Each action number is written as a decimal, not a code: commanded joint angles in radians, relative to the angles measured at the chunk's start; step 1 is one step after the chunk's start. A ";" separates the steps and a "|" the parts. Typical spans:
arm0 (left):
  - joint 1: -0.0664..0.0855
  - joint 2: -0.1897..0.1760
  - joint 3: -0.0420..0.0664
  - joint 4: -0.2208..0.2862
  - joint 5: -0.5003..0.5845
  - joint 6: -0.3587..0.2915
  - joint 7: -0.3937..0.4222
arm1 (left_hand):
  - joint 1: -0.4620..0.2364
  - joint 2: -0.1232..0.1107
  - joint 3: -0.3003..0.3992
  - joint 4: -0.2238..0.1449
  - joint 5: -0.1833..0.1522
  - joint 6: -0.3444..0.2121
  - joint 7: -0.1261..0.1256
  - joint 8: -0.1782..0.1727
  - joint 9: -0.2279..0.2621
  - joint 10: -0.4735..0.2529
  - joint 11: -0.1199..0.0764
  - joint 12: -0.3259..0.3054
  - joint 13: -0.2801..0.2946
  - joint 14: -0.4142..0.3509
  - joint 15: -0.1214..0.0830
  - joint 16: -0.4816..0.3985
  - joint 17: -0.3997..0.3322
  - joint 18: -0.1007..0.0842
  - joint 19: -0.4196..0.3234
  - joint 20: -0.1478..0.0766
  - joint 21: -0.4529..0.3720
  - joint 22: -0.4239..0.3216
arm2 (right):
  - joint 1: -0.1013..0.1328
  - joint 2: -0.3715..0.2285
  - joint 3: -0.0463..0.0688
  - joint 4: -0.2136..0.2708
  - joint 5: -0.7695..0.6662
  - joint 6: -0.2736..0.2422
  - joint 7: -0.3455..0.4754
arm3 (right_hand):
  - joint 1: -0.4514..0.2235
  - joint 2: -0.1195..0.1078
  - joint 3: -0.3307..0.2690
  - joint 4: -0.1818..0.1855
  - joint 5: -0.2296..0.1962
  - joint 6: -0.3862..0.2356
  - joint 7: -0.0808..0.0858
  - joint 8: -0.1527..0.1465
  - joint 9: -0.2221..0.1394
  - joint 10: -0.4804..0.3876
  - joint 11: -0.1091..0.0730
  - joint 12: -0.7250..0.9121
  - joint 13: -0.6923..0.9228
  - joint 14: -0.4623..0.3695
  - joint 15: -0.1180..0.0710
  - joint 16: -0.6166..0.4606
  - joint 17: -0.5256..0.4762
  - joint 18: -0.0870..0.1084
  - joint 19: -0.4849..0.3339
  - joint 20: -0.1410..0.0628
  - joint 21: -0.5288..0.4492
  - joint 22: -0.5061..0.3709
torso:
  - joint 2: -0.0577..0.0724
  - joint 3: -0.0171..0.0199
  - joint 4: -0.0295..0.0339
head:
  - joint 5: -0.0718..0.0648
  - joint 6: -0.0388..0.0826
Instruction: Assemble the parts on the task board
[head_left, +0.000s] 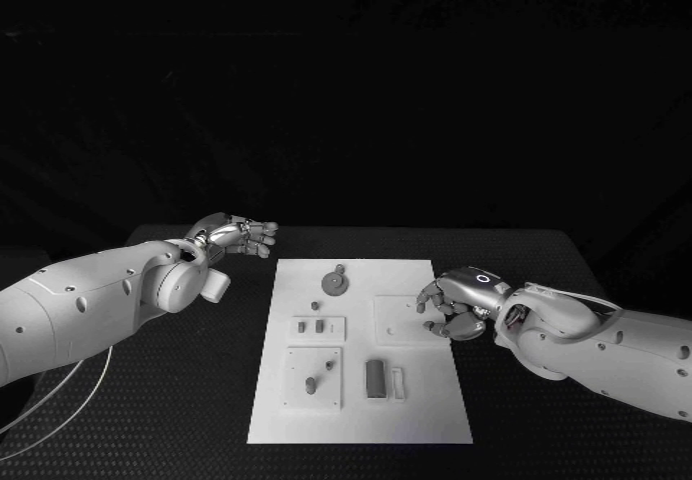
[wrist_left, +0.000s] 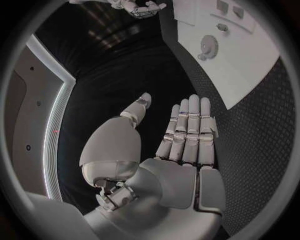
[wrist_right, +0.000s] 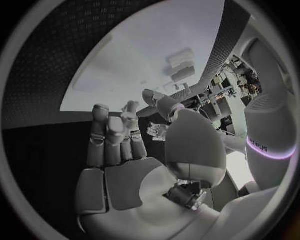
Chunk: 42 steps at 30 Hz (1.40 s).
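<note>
Hovering at the right edge of the task board (head_left: 361, 400) in mid-worktop, the right hand (head_left: 454, 305) curls empty fingers, apparently readying a pick, while the left hand (head_left: 238, 237) waits open, far-left, clear of the grey parts (head_left: 335, 282).

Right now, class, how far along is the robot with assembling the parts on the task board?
Early, it seems. Done: nothing plainly assembled; a round gear-like part and several small grey parts lie loose on the task board. In hand: nothing; the right hand hovers at the board's right edge, fingers apart, while the left hand waits off the board's far left corner, fingers straight. Left: picking up and fitting the parts.
</note>
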 joint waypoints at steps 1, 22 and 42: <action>0.001 0.003 0.001 -0.001 -0.001 0.003 0.020 | -0.002 -0.001 -0.004 0.000 -0.006 -0.005 0.000 0.003 -0.001 0.002 -0.001 0.004 -0.002 0.004 0.000 -0.007 0.001 0.005 0.008 -0.001 -0.007 0.001 | 0.012 0.005 0.002 -0.014 0.079 -0.004 0.032 | -0.018 0.000 -0.012 0.001 -0.003 -0.040 0.031 -0.007 -0.002 -0.007 0.004 -0.002 0.001 -0.002 0.009 -0.001 0.002 0.006 -0.007 -0.002 -0.006 0.019 | 0.003 0.0006 0.0009 | -0.001 0.005; 0.001 0.008 0.001 -0.010 0.000 -0.001 0.025 | -0.009 -0.011 -0.010 0.001 -0.006 -0.010 0.002 0.001 -0.003 0.001 -0.001 0.004 -0.003 0.004 0.001 -0.012 0.005 0.004 0.007 0.000 -0.009 0.002 | 0.048 0.014 0.028 -0.072 0.153 0.050 0.022 | -0.083 0.008 -0.120 0.004 -0.004 -0.069 0.039 -0.016 -0.011 -0.030 0.012 0.004 0.004 -0.020 0.016 0.005 0.007 0.006 -0.025 0.000 -0.003 0.020 | 0.003 0.0001 -0.0005 | -0.007 0.009; 0.001 0.007 0.001 -0.008 0.000 0.001 0.028 | -0.009 -0.012 -0.010 0.001 -0.006 -0.010 0.002 0.001 -0.004 0.001 -0.001 0.004 -0.003 0.004 0.001 -0.013 0.006 0.005 0.008 -0.001 -0.009 0.002 | 0.048 0.026 0.034 -0.097 0.179 0.056 0.025 | -0.084 0.012 -0.125 0.004 -0.003 -0.071 0.040 -0.016 -0.012 -0.031 0.012 0.005 0.005 -0.021 0.016 0.006 0.008 0.006 -0.026 -0.001 -0.003 0.019 | 0.003 -0.0009 0.0004 | -0.008 0.012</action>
